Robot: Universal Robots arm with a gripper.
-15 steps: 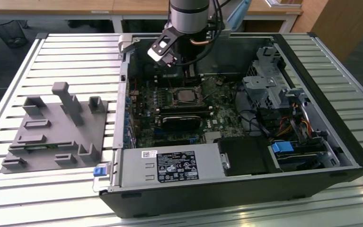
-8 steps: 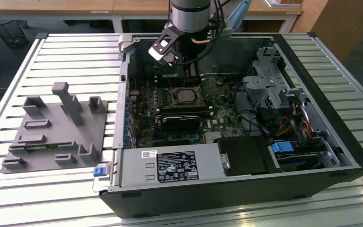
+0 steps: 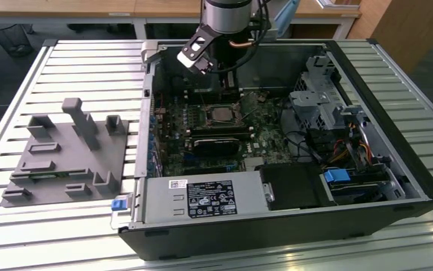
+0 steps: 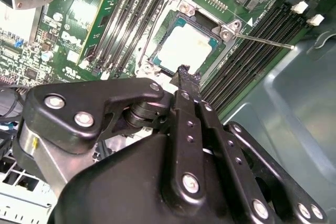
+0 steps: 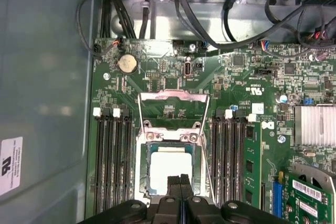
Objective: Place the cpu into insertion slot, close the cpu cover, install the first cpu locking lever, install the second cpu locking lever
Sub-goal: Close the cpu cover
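The cpu (image 5: 169,167) lies flat in the insertion slot (image 5: 140,171), its silvery top facing up; it also appears in the second wrist view (image 4: 185,48) and the exterior view (image 3: 220,115). The cpu cover (image 5: 173,97) stands swung open, its silvery frame lying back over the green board beyond the socket. A thin metal locking lever (image 4: 265,40) sticks out sideways from the socket's corner, unlatched. My gripper (image 5: 180,179) hovers just above the near edge of the cpu, its two black fingers (image 4: 184,77) pressed together with nothing between them. From outside, the gripper (image 3: 225,89) reaches down into the open case.
Long black memory slots (image 5: 113,161) flank the socket on both sides. An upright memory module (image 3: 216,144) sits beside the socket, with the power supply (image 3: 201,197) and drive cage (image 3: 329,107) inside the case. A grey fixture (image 3: 65,152) rests on the slatted table at the exterior view's left.
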